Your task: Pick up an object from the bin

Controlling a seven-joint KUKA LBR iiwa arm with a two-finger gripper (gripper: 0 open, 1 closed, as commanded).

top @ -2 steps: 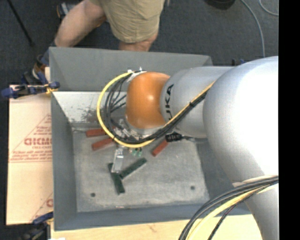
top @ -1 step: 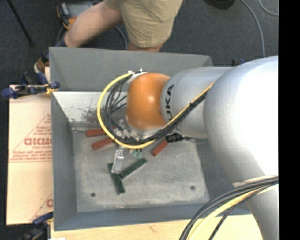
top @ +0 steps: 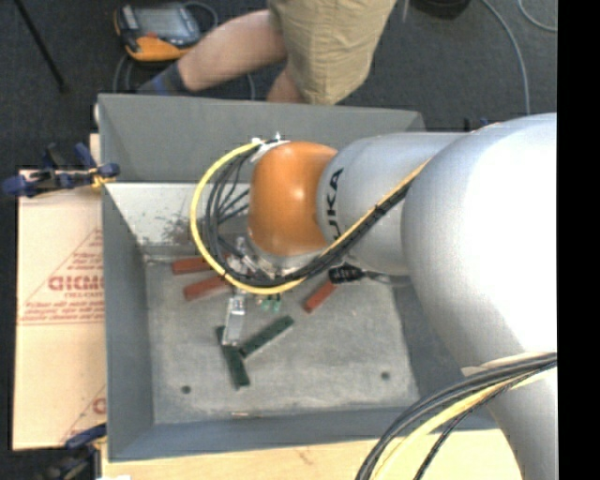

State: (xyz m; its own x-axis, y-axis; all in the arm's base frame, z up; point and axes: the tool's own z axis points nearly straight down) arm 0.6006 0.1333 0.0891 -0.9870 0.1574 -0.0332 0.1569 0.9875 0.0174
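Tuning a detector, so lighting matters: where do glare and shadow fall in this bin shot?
Camera view: strong glare on the arm's white casing and the bin's back wall; shadow under the orange cover dims the red sticks; the green sticks by the gripper lie evenly lit.

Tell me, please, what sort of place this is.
Probably a robotics lab: a KUKA arm reaches into a grey metal bin holding green strips and red-brown strips, a person is just beyond it, and an orange handheld device lies nearby.
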